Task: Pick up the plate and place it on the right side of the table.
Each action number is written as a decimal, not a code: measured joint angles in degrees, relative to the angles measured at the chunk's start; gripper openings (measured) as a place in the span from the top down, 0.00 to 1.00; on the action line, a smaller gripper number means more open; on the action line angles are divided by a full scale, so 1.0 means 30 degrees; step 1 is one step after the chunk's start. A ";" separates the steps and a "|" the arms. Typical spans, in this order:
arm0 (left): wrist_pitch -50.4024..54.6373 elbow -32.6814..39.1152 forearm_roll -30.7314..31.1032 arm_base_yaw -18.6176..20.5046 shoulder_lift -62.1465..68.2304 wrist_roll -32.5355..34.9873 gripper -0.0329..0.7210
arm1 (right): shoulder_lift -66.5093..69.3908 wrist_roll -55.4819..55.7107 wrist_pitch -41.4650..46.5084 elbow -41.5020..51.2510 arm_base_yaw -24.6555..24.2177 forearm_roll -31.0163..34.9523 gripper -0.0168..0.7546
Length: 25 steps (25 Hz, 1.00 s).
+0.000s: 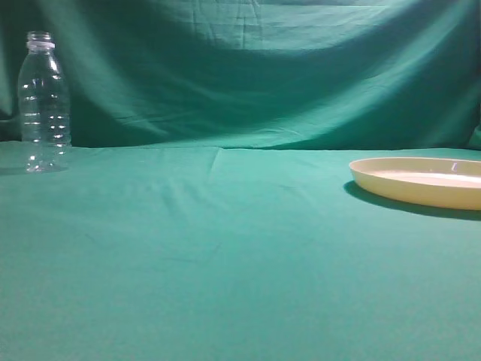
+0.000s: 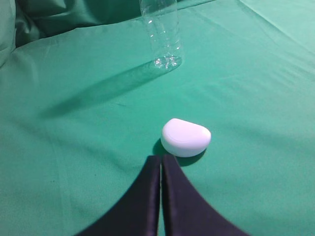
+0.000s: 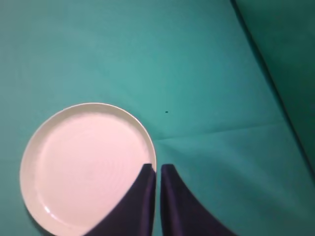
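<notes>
The plate (image 1: 421, 180) already lies flat on the worktop (image 1: 225, 256) close to its right edge, part of it cut off by the frame in the exterior view. Neither arm shows in that view. From above, the right wrist camera shows the plate (image 3: 88, 167) empty and resting on the green cloth, with the right gripper (image 3: 157, 172) hanging over the rim nearest it, its 2 fingers (image 3: 142, 196) pressed almost together with only a thin slit between them and nothing held.

Over by the worktop's left edge, the left gripper (image 2: 161, 164) hovers with its fingers (image 2: 142, 196) likewise pressed together and empty. Just beyond them sits a small white rounded object (image 2: 185, 137), and further back, toward the far-left corner, stands a clear bottle (image 2: 162, 34).

To my eye the plate is where the task wants it, so the job looks finished or nearly so. What remains, I would say, is for the right arm to lift straight up and away rather than sideways, so the fingers cannot clip the raised rim and slide the plate toward the edge. The left arm has no reason to move; the bottle looks light and easily toppled.
</notes>
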 joint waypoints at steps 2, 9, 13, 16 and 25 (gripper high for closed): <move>0.0000 0.0000 0.0000 0.0000 0.0000 0.0000 0.96 | -0.1502 -0.0319 0.0195 0.0326 0.0000 0.0340 0.98; 0.0000 0.0000 0.0000 0.0000 0.0000 0.0000 0.96 | -0.7993 -0.1003 0.0654 0.3425 0.0000 0.0888 0.98; 0.0000 0.0000 0.0000 0.0000 0.0000 0.0000 0.96 | -1.1926 -0.1249 0.0654 0.5289 0.0000 0.1033 0.98; 0.0000 0.0000 0.0000 0.0000 0.0000 0.0000 0.96 | -1.4256 -0.1691 0.0762 0.6466 0.0000 0.1403 0.98; 0.0000 0.0000 0.0000 0.0000 0.0000 0.0000 0.96 | -1.8668 -0.2021 0.1222 0.7190 0.0000 0.1889 0.98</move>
